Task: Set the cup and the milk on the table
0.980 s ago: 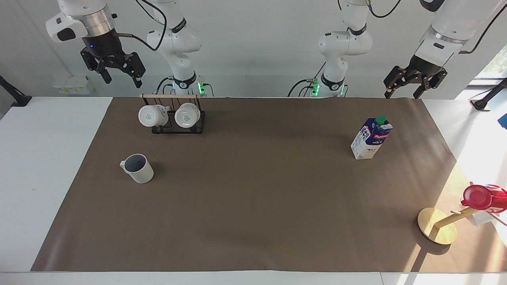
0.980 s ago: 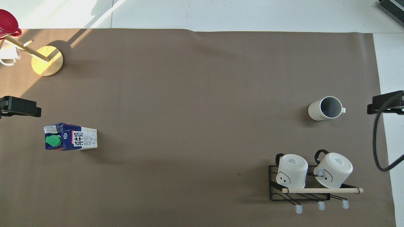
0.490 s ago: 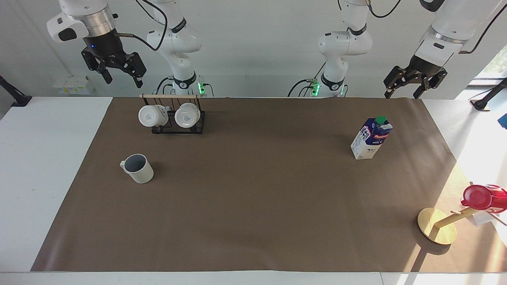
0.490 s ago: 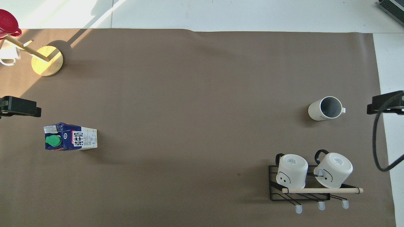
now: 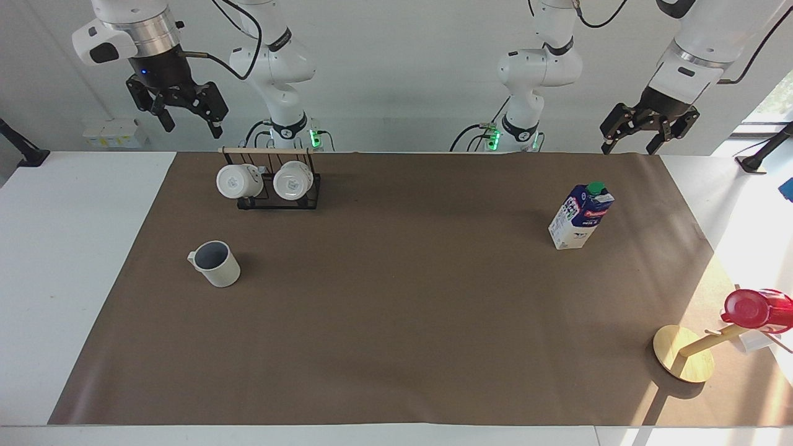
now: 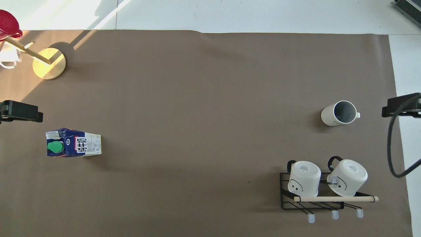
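Both grippers are hanging wide open, empty. Right gripper (image 5: pixel 184 115) is sitting over the off-white, grey-lined cup's (image 5: pixel 214 264) end; left gripper (image 5: pixel 647 133) over the upright blue-and-white milk carton's (image 5: pixel 580 217).

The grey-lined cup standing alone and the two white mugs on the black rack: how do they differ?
The cup stands upright on the brown sheet, mouth up; the two white mugs hang tipped on the rack, bases showing. The cup sits farther from the robots. Its inside is bluish-grey. All have one loop handle.

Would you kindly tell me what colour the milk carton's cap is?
The cap on the milk carton is green, clearest in the overhead view.
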